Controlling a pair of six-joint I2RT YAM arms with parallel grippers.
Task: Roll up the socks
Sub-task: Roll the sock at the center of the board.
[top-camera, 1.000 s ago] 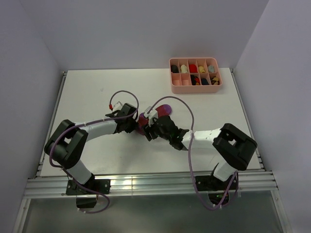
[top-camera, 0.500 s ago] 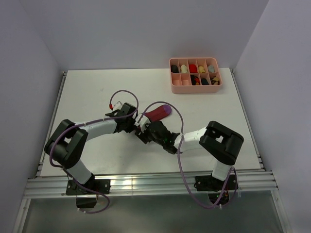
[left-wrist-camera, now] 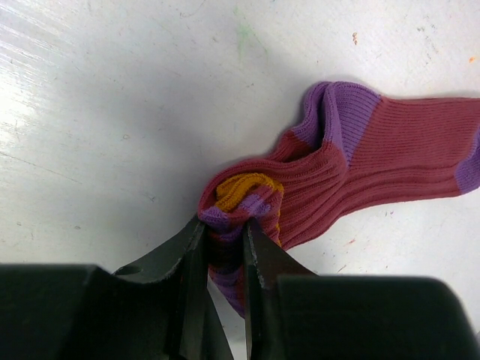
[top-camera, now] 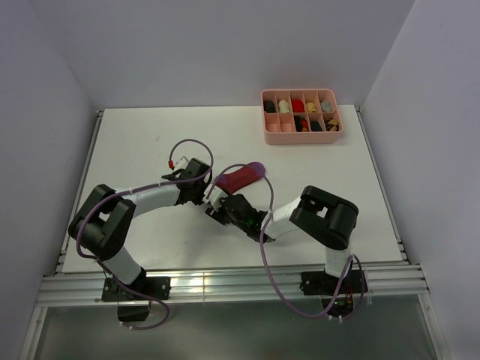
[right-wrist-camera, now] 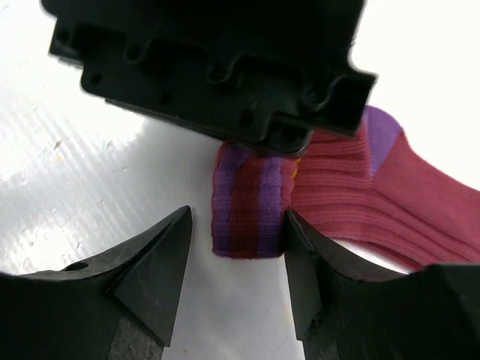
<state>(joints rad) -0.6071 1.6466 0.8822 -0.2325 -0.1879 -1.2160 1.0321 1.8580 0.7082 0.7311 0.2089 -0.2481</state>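
A maroon ribbed sock with purple bands and a yellow patch lies mid-table, its far end stretched right. It shows in the left wrist view and the right wrist view. My left gripper is shut on the sock's bunched, folded end. My right gripper is open, jaws either side of the striped purple-maroon cuff, with the right jaw at the cuff's edge. In the top view the two grippers meet at the sock's near end.
A pink compartment tray holding several rolled socks stands at the back right. The left arm's body fills the top of the right wrist view, close above the cuff. White table all around.
My right gripper has moved down at the sock's near end beside the left gripper. The sock now lies stretched out to the right. The left gripper stayed put.
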